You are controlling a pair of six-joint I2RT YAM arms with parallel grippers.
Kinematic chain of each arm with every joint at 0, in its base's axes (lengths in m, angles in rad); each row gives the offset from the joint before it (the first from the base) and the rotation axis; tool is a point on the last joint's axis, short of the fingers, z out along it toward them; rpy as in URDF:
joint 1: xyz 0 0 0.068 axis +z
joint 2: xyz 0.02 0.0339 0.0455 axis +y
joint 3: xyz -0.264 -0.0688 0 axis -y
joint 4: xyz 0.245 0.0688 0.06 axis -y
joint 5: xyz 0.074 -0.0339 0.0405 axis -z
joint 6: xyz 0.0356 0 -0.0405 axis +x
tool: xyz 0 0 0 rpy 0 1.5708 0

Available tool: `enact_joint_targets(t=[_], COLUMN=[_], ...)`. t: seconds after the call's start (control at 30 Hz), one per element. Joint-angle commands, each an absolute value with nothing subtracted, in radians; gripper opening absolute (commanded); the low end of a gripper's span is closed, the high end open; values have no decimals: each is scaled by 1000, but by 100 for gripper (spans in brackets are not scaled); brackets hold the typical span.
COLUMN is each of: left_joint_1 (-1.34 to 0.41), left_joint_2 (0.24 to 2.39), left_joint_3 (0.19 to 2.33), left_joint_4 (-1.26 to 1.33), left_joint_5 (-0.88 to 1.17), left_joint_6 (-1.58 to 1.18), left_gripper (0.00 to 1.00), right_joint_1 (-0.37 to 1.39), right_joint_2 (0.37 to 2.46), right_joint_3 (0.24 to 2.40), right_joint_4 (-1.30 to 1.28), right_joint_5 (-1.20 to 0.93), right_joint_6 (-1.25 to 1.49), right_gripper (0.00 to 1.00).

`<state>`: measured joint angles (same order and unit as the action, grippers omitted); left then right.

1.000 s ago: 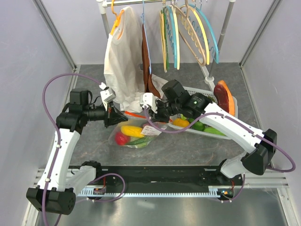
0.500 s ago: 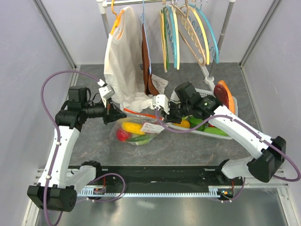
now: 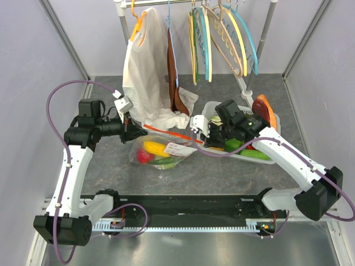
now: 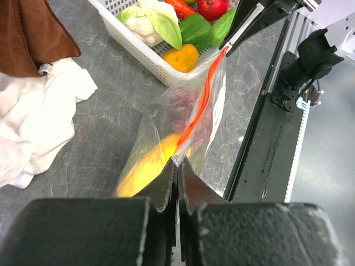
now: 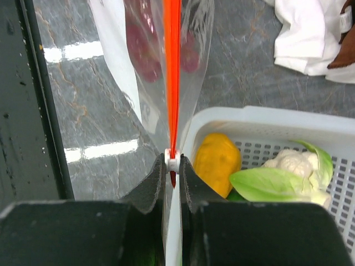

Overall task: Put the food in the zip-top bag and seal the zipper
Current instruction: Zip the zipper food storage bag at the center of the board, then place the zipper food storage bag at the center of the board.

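2 grippers hold the zipper (image 3: 169,133) stretched between them at the middle of the overhead view. At its left end, the left gripper (image 3: 140,130) is closed on the corner of the strip. In the left wrist view its black fingertips (image 4: 166,183) are pressed together at the bottom of the frame, and the orange-red line runs out from between them toward the upper right.

Below the strip hangs the zip-top bag (image 3: 161,154), with its lower part resting on the grey table (image 3: 111,166). The food lies inside it: a yellow oblong piece (image 3: 155,148), a red round piece (image 3: 143,158) at its lower left and a green piece (image 3: 168,162) along the bottom.

At the right end, the right gripper (image 3: 194,132) pinches the same strip. Its own wrist view shows the fingers shut on it, with a small white slider (image 5: 173,162) right at their tips. In both wrist views the strip reads as 1 thin line, so the mouth looks closed, though I cannot be sure along its whole length.

Just beside the bag, at the lower right of that wrist view, is the white slotted basket (image 5: 260,119). It holds an orange fruit (image 5: 217,160) and a cauliflower (image 5: 288,160). The left wrist view, at its top edge, also shows a green pepper (image 4: 195,30) and a red apple (image 4: 213,8) in it
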<state>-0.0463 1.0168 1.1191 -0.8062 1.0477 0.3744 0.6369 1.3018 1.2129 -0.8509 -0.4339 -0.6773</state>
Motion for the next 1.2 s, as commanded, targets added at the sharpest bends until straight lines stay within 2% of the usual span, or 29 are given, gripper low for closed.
enact_joint_targets(t=[0.0, 0.27, 0.53, 0.7, 0.93, 1.17], left_joint_1=[-21, -20, -21, -21, -21, -28], left_joint_2=[1011, 1005, 940, 933, 937, 1008], left_joint_3=[1177, 1167, 1180, 1204, 1281, 1305], left_joint_4=[-758, -770, -836, -854, -923, -979], left_joint_5=[1045, 1055, 1049, 1006, 881, 805], left_joint_6=[357, 374, 385, 339, 356, 429], left_gripper=[2, 2, 2, 2, 2, 2], right_joint_1=[604, 595, 601, 716, 873, 1009], right_joint_2=[1269, 1275, 1270, 1282, 1278, 1331], right_joint_3=[1195, 1230, 1311, 1358, 1306, 1220], right_joint_4=[-962, -973, -1015, -1028, -931, -668], right_joint_5=[-377, -414, -540, -568, -627, -652], right_joint_6=[-726, -732, -706, -626, -503, -390], right_gripper=[0, 0, 0, 0, 0, 3])
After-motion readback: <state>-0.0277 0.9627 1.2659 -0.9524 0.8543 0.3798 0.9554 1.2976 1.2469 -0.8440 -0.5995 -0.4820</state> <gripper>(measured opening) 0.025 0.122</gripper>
